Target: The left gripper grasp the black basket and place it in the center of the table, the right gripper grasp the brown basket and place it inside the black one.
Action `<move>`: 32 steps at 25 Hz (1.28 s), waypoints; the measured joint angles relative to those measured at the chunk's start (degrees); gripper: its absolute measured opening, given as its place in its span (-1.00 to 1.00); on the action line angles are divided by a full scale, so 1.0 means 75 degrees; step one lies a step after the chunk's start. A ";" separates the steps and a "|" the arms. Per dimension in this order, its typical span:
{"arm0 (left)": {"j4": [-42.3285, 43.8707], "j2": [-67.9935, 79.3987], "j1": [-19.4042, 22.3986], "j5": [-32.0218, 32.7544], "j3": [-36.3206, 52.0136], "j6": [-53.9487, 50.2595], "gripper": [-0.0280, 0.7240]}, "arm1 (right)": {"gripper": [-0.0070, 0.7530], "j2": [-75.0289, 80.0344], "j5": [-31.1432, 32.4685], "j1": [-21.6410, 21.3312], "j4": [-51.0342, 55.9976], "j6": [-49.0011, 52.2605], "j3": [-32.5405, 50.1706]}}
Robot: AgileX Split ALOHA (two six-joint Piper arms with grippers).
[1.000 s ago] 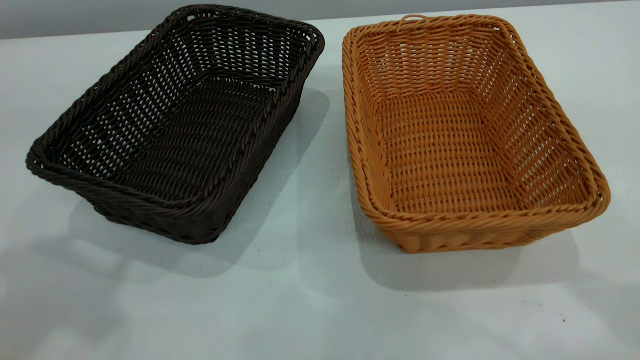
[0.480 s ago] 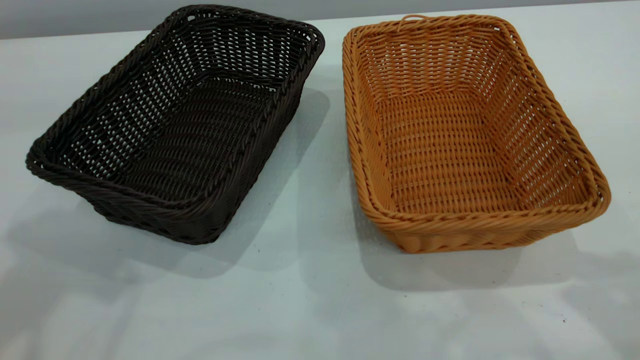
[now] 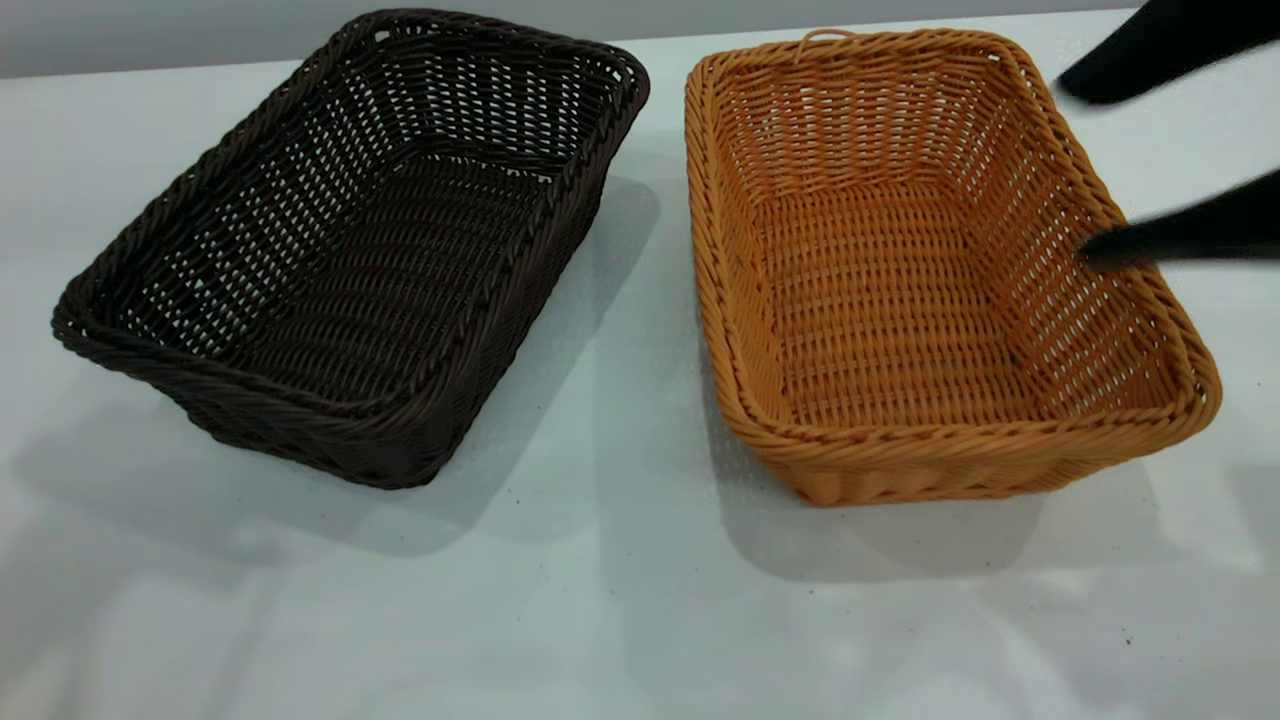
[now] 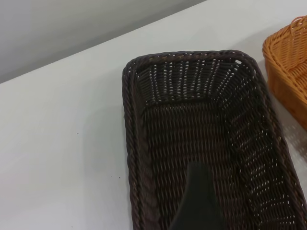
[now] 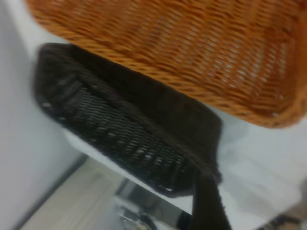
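The black basket (image 3: 350,250) stands on the table (image 3: 620,600) at the left. The brown basket (image 3: 930,270) stands beside it at the right, its small loop on the far short side. My right gripper (image 3: 1078,165) reaches in from the right edge, open. One fingertip (image 3: 1100,245) is over the brown basket's right wall and the other is outside its right rim. It holds nothing. My left gripper (image 4: 197,201) is out of the exterior view; its wrist view shows it above the black basket's (image 4: 201,124) inside. The right wrist view shows both the brown basket (image 5: 192,48) and the black basket (image 5: 124,124).
A gap of bare table (image 3: 650,300) separates the two baskets. The table's far edge (image 3: 150,70) meets a grey wall. Bare white tabletop lies in front of both baskets.
My right gripper has come into the exterior view from the right, over the brown basket's right rim. Both baskets stay where they were.
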 joint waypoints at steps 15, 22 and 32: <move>0.0000 0.0000 0.0000 0.0037 0.0000 -0.0007 0.34 | 0.17 0.1670 0.0151 0.0427 0.1095 -0.1014 -0.0008; 0.0000 0.0000 0.0000 0.0037 0.0000 -0.0015 0.34 | 0.17 0.2188 0.0150 0.0427 0.1505 -0.1082 -0.0008; 0.0000 0.0000 0.0000 0.0037 0.0000 -0.0015 0.34 | 0.17 0.2814 0.0150 0.0427 0.2469 -0.2170 -0.0008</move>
